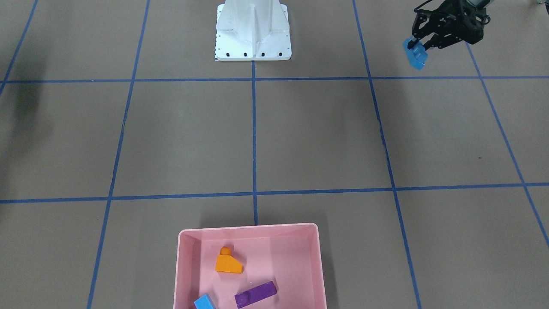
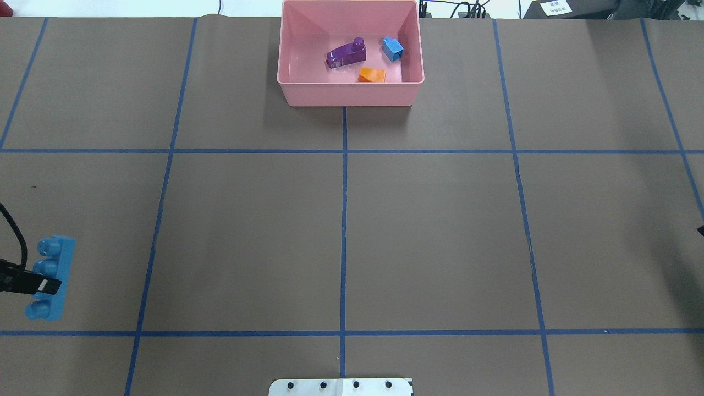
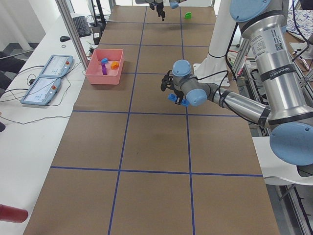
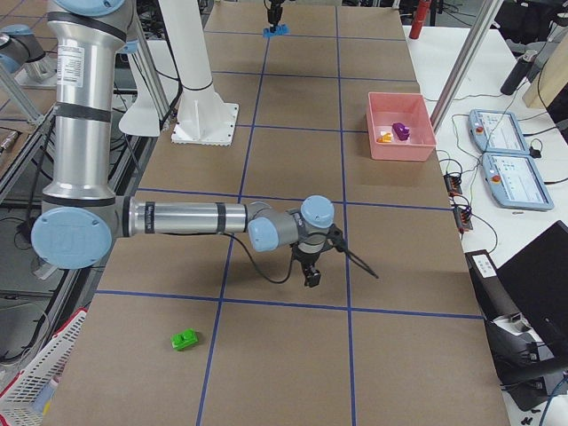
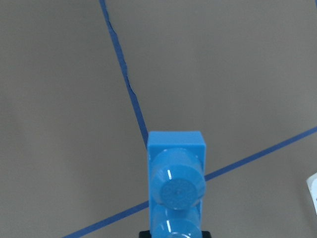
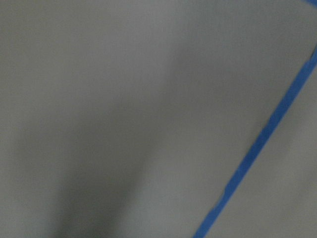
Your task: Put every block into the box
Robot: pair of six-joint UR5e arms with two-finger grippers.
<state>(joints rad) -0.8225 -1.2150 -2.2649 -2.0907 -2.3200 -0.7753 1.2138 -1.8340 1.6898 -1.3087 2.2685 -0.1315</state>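
My left gripper (image 1: 418, 44) is shut on the long blue four-stud brick (image 1: 416, 55) and holds it above the table at my left side. The overhead view shows it at the left edge (image 2: 49, 278), and it shows at the lower middle of the left wrist view (image 5: 176, 186). The pink box (image 2: 346, 94) stands at the far middle edge. It holds the orange brick (image 2: 372, 75), the purple brick (image 2: 346, 54) and the small blue cube (image 2: 392, 49). The green brick (image 4: 185, 339) lies on the table at my far right. My right gripper (image 4: 312, 277) hovers low, away from the green brick; I cannot tell its state.
The white base plate (image 1: 253, 43) sits at the table's near middle. Blue tape lines grid the brown table. Two control tablets (image 3: 46, 81) lie on the side bench beyond the box, behind a metal post (image 3: 73, 29).
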